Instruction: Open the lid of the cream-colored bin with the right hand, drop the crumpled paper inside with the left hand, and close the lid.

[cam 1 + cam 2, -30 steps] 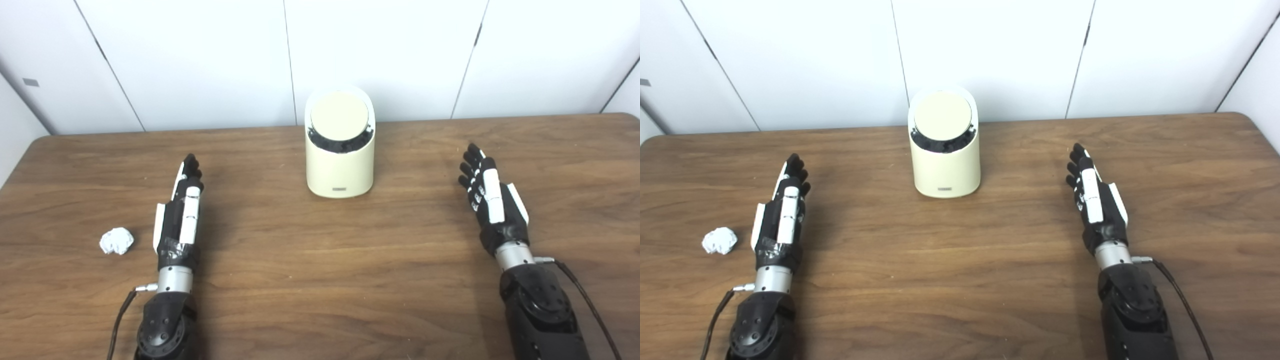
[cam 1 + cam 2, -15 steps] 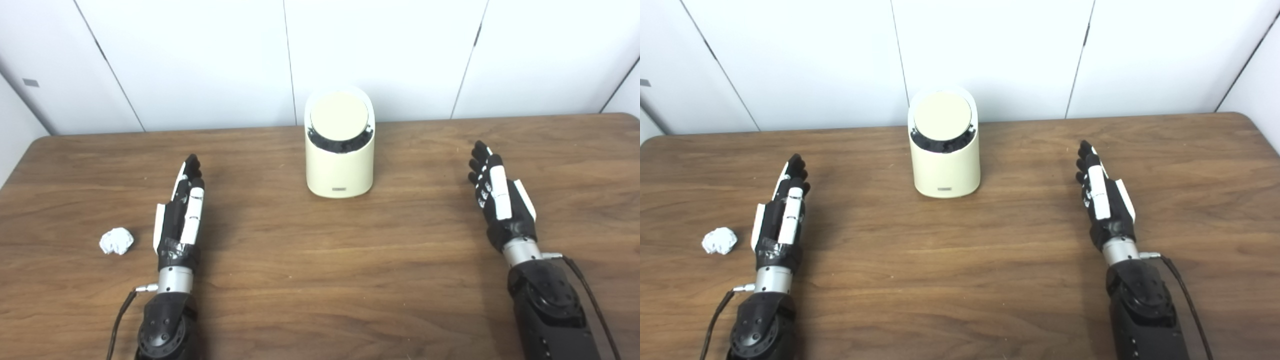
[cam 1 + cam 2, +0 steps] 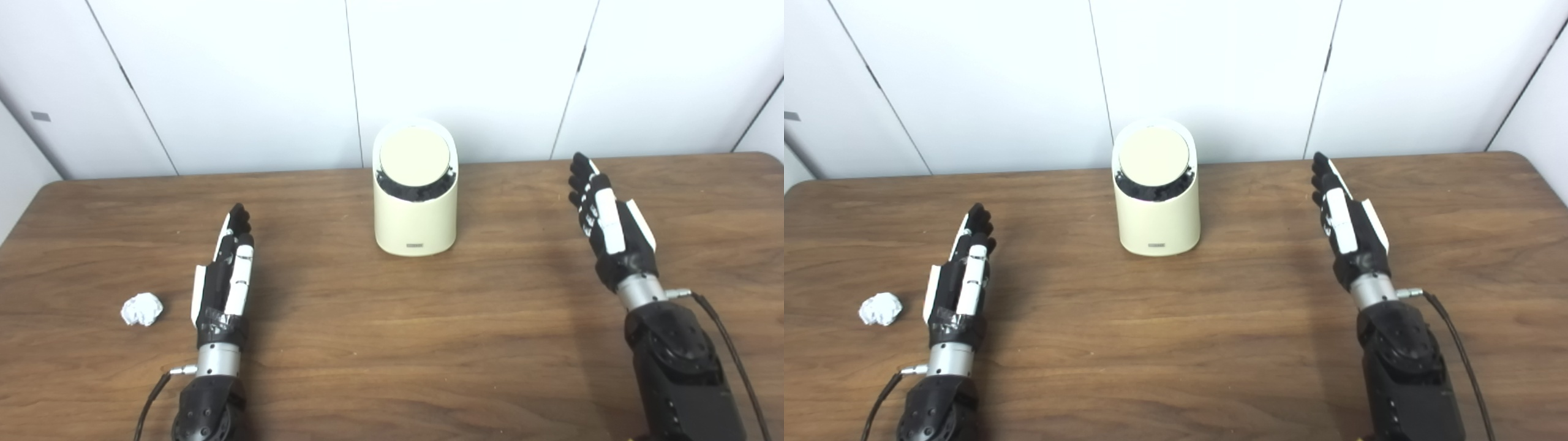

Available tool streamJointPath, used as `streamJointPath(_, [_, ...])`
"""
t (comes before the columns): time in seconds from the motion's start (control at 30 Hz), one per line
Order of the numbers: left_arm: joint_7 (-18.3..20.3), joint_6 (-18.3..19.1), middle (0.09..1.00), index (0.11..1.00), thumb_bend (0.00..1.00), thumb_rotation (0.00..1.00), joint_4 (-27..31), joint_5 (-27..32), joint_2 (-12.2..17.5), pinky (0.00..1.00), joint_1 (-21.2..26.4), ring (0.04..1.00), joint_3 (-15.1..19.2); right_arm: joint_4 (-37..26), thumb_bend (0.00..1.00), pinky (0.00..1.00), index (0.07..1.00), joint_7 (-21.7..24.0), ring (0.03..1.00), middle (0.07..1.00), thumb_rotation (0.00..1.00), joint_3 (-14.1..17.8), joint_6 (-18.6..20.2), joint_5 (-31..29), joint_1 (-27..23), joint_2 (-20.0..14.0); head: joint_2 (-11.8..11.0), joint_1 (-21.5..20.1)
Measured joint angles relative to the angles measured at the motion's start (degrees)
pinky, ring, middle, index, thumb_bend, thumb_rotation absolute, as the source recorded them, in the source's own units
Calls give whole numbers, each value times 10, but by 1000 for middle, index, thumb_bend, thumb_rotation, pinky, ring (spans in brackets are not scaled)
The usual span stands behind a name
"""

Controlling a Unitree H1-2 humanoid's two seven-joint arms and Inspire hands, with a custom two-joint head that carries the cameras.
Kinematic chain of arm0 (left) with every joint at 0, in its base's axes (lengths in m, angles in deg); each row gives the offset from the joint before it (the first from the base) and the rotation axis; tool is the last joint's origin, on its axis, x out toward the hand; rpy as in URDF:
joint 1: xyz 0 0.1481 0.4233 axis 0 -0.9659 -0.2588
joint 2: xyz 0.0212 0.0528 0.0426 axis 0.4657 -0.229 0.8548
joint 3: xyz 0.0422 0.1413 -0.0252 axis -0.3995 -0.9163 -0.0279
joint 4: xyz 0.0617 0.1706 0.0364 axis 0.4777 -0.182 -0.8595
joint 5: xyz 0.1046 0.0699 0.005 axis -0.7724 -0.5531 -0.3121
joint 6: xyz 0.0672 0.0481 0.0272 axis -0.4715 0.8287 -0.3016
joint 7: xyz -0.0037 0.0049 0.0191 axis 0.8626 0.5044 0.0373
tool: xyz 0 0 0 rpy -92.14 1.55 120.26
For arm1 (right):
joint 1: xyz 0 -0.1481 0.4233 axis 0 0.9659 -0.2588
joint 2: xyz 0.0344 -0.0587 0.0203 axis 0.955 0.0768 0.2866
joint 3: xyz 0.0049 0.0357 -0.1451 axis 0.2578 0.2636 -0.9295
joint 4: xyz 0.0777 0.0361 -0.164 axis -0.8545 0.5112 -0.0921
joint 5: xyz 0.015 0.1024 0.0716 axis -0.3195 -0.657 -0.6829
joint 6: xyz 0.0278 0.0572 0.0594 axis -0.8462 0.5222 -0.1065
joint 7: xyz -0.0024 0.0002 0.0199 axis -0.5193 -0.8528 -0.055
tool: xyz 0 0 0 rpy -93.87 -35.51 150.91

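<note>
Cream-colored bin (image 3: 416, 211) upright at centre-back of wooden desk (image 3: 392, 343), close to white panel wall (image 3: 245, 79). Round lid (image 3: 415, 158) shut, tilted toward camera, dark band visible under its lower edge; small label low on bin front. Crumpled paper (image 3: 141, 309) lying on desk at far left, well apart from bin, just beside left hand (image 3: 223, 278) on its outer side, not touching. Left hand raised above desk, edge-on, thumb side up, fingers straight and pointing away toward wall, holding nothing. Right hand (image 3: 609, 223) off to right of bin, well apart from it, raised above desk, fingers extended and slightly spread, pointing up and away, empty. Fingertips about level with bin's lid in picture height. Black forearms entering from bottom edge, cable trailing from each wrist. Faint shadow on desk beside each arm. Nothing in contact with bin or lid.
</note>
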Motion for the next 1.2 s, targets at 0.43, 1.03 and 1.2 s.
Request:
streamJointPath(0.43, [-3, 0, 991, 1000, 290, 745, 3, -2, -5, 1000, -2, 1000, -3, -43, 654, 973, 958, 10, 967, 978, 908, -59, 103, 82, -74, -34, -1, 20])
streamJointPath(1.03, [-15, 3, 987, 991, 282, 781, 16, -5, -22, 1000, -11, 1000, -10, -79, 749, 839, 926, 42, 912, 936, 937, -149, 194, 227, -164, -73, 1, 29])
streamJointPath(1.2, [-15, 3, 988, 993, 278, 748, 16, -5, -22, 1000, -11, 1000, -11, -77, 768, 799, 927, 55, 899, 929, 889, -173, 204, 261, -188, -73, 1, 33])
